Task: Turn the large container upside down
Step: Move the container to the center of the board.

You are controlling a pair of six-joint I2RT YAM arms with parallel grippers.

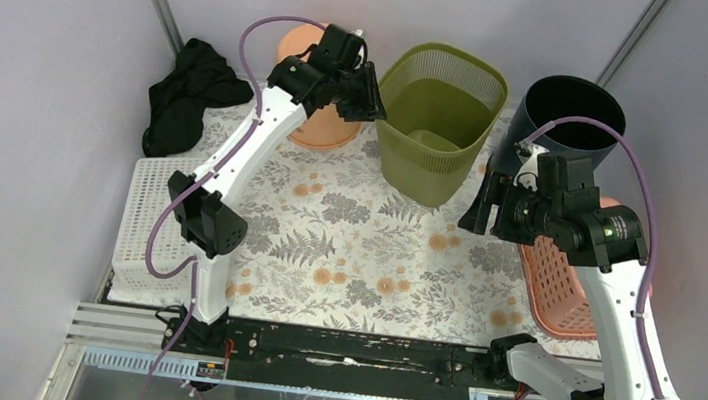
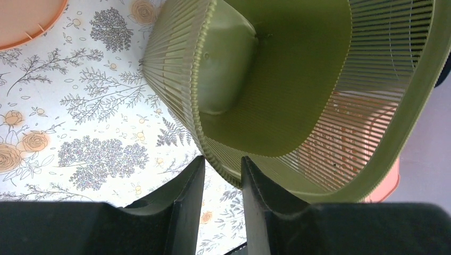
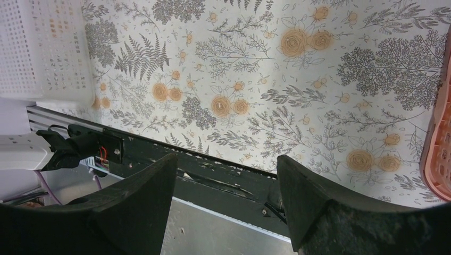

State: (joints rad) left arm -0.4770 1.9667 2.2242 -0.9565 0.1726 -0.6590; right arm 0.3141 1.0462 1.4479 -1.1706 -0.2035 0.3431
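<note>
We see a robot test booth. Its grey panels (image 1: 32, 73) enclose a floral tablecloth (image 1: 354, 250); an aluminium rail (image 1: 309, 383) runs at six o'clock.

The green basket (image 1: 438, 119) is set at twelve o'clock; its rim is met at nine o'clock by the left gripper (image 1: 369, 101), the right gripper (image 1: 482, 207) seen apart at five o'clock.

A floral cloth (image 1: 364, 252) covers the desk. A crumpled black garment (image 1: 186, 95) lies at the back left corner, with an orange tub (image 1: 323, 131) near it to the right. A white perforated basket (image 1: 151, 227) sits along the left edge. A dark round bin (image 1: 574, 109) stands at the back right, with a coral mesh basket (image 1: 552, 278) in front of it.
</note>
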